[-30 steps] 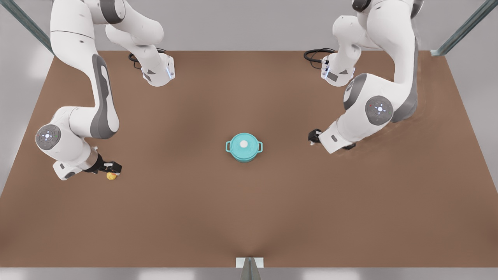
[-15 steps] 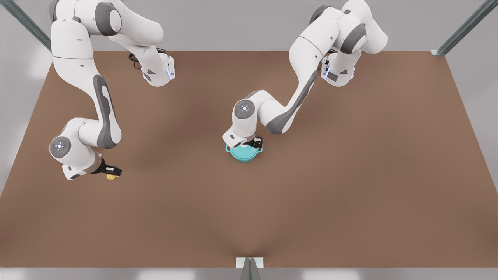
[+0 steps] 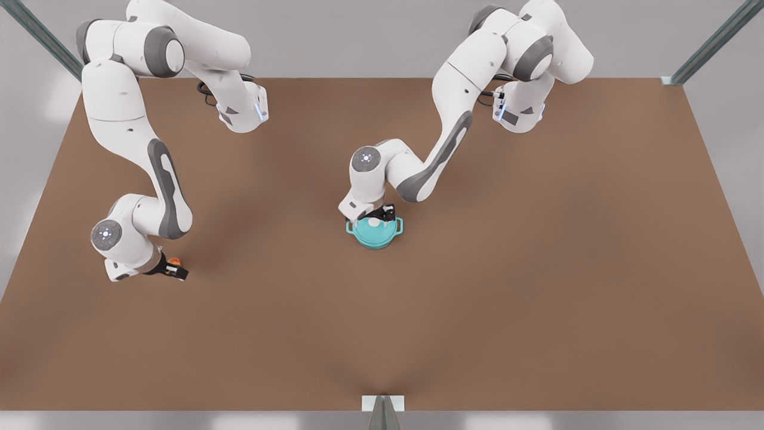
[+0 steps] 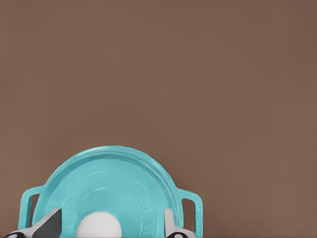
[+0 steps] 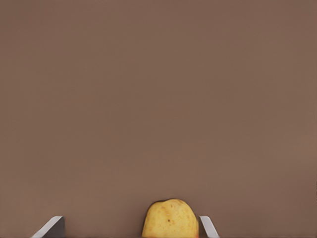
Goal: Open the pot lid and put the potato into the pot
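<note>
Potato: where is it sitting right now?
The potato lies on the brown table at the front view's far left, at the right gripper, well apart from the pot.

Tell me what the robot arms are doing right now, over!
Left gripper over the pot lid, fingers open astride the knob. Right gripper open around the potato on the table. Lid on the pot. Nothing blocking.
</note>
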